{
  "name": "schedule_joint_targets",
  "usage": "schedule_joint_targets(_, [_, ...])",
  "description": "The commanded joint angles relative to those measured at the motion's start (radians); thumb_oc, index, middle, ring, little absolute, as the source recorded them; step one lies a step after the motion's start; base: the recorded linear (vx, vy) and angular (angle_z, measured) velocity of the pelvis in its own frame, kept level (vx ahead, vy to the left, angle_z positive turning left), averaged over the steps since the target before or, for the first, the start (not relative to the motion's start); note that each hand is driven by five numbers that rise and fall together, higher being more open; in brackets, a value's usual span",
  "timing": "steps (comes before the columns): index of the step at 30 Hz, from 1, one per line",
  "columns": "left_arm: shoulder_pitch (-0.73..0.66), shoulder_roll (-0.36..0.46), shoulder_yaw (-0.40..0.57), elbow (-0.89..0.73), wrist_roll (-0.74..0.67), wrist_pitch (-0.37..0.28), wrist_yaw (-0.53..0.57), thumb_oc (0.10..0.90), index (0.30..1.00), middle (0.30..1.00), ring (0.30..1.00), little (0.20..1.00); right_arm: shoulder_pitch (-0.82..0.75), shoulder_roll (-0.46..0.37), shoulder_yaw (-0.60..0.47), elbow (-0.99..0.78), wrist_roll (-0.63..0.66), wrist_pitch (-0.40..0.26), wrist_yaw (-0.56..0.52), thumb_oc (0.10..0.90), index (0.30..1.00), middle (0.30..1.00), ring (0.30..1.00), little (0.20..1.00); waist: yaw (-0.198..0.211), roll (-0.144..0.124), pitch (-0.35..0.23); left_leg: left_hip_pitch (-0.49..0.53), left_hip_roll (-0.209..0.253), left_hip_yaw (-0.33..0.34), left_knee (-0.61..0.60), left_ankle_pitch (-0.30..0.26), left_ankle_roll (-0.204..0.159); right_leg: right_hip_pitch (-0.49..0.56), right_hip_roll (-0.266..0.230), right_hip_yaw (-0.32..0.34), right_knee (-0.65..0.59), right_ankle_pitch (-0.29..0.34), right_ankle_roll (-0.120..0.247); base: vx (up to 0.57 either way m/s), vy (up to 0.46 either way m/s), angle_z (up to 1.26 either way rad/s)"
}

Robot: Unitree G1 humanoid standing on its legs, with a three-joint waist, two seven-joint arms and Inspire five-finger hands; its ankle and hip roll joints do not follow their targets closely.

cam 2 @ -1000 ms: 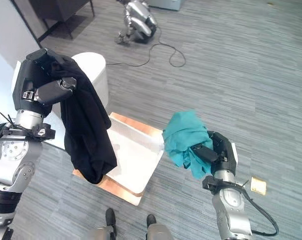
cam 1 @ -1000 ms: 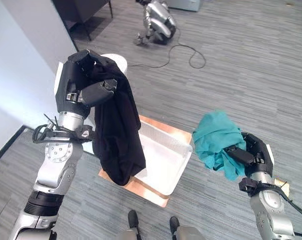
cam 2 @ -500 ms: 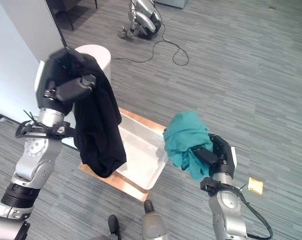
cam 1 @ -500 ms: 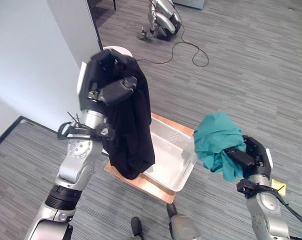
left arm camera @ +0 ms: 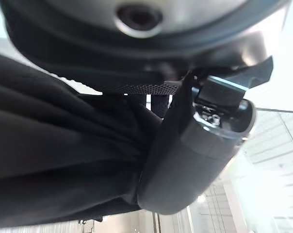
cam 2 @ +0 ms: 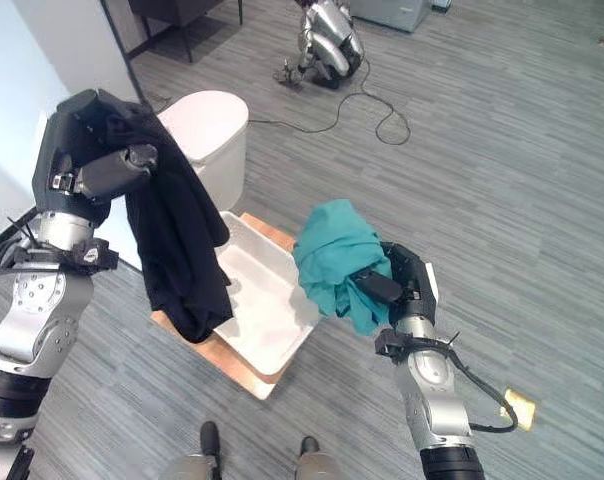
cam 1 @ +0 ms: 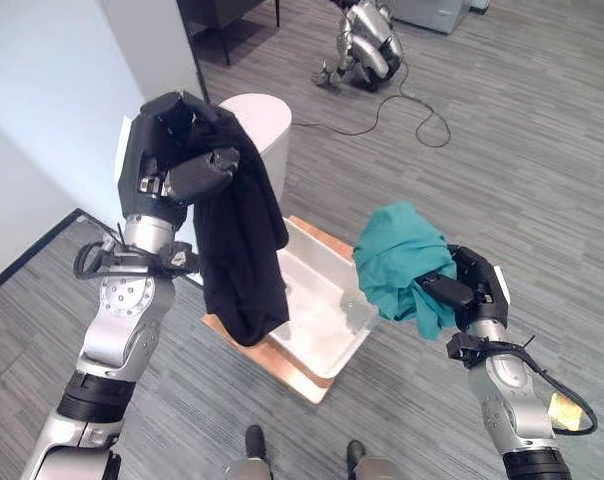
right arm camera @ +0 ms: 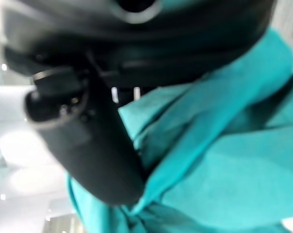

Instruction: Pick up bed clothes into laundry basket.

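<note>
My left hand (cam 1: 172, 165) is raised high and shut on a black garment (cam 1: 240, 250), which hangs down over the left side of the white laundry basket (cam 1: 332, 335). The left wrist view shows my thumb (left arm camera: 195, 145) pressed into the black cloth (left arm camera: 54, 160). My right hand (cam 1: 467, 292) is shut on a bunched teal garment (cam 1: 397, 258), held in the air just above the basket's right edge. Teal cloth (right arm camera: 224, 160) wraps round the thumb (right arm camera: 93, 150) in the right wrist view. The basket stands on a copper-coloured board (cam 1: 282, 362) on the floor.
A white round stool (cam 1: 262, 125) stands behind the basket, beside a pale wall (cam 1: 52, 100). Another robot (cam 1: 367, 50) lies on the grey floor at the back, with a cable (cam 1: 422, 110) trailing from it. A yellow card (cam 2: 520, 405) lies on the floor at the right.
The camera has shifted. My right hand has brought the teal garment leftwards, closer over the basket's right edge. The left hand still holds the black garment up over the basket.
</note>
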Motion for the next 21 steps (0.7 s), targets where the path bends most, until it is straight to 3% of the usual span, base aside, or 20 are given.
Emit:
schedule_joint_targets(1, [-0.139,0.023,0.061,-0.088,0.021,-0.115,-0.006,0.400,0.300,0.300,0.300,0.300,-0.052,-0.052,-0.058,-0.115,0.021,-0.102,0.018,0.400,0.300,0.300,0.300,0.300,-0.035,-0.046,-0.071,-0.090,-0.036,-0.013,0.033,0.027,-0.049,0.130,-0.008,-0.015,-0.135,0.039,0.010,-0.23,-0.149,-0.01])
schedule_joint_targets(3, [-0.147,0.017,0.059,-0.084,0.022,-0.118,-0.006,0.400,0.300,0.300,0.300,0.300,-0.053,-0.061,-0.063,-0.113,0.030,-0.105,0.013,0.400,0.300,0.300,0.300,0.300,-0.038,-0.052,-0.056,-0.102,-0.054,-0.044,0.100,-0.011,-0.045,0.113,-0.007,-0.014,-0.127,0.049,0.002,-0.24,-0.116,0.11])
schedule_joint_targets(5, [-0.154,0.011,0.059,-0.089,0.016,-0.120,-0.013,0.400,0.300,0.300,0.300,0.300,-0.050,-0.064,-0.068,-0.123,0.036,-0.106,0.018,0.400,0.300,0.300,0.300,0.300,-0.055,-0.070,-0.057,-0.080,-0.076,-0.047,0.177,-0.087,-0.032,0.090,-0.025,-0.024,-0.127,0.072,-0.006,-0.20,-0.072,-0.01])
schedule_joint_targets(7, [-0.186,0.011,0.043,-0.083,0.017,-0.121,-0.007,0.400,0.300,0.300,0.300,0.300,-0.038,-0.056,-0.083,-0.124,0.039,-0.110,0.020,0.400,0.300,0.300,0.300,0.300,-0.086,-0.060,-0.088,-0.022,-0.092,-0.032,0.174,-0.157,-0.024,0.074,-0.020,-0.038,-0.137,0.071,-0.004,-0.09,0.025,0.12])
schedule_joint_targets(8, [-0.187,0.011,0.042,-0.081,0.017,-0.121,-0.007,0.400,0.300,0.300,0.300,0.300,-0.037,-0.056,-0.083,-0.125,0.039,-0.110,0.020,0.400,0.300,0.300,0.300,0.300,-0.085,-0.060,-0.088,-0.017,-0.092,-0.031,0.167,-0.156,-0.024,0.076,-0.020,-0.038,-0.136,0.070,-0.004,-0.02,0.069,0.18])
schedule_joint_targets(12, [-0.292,0.038,-0.008,-0.032,0.040,-0.131,0.024,0.400,0.300,0.300,0.300,0.300,-0.017,-0.048,-0.111,-0.109,0.048,-0.126,0.000,0.400,0.300,0.300,0.300,0.300,-0.123,-0.017,-0.130,0.076,-0.089,-0.018,-0.008,-0.108,-0.031,0.079,0.003,-0.060,-0.154,0.076,0.009,0.03,0.079,0.20])
schedule_joint_targets(21, [-0.471,0.168,-0.051,-0.016,0.074,-0.155,0.084,0.400,0.300,0.300,0.300,0.300,-0.025,-0.062,-0.092,-0.091,0.039,-0.127,0.002,0.400,0.300,0.300,0.300,0.300,-0.118,0.003,-0.146,0.123,-0.092,-0.010,-0.061,-0.085,-0.033,0.110,-0.008,-0.071,-0.168,0.085,0.019,0.00,0.046,0.10])
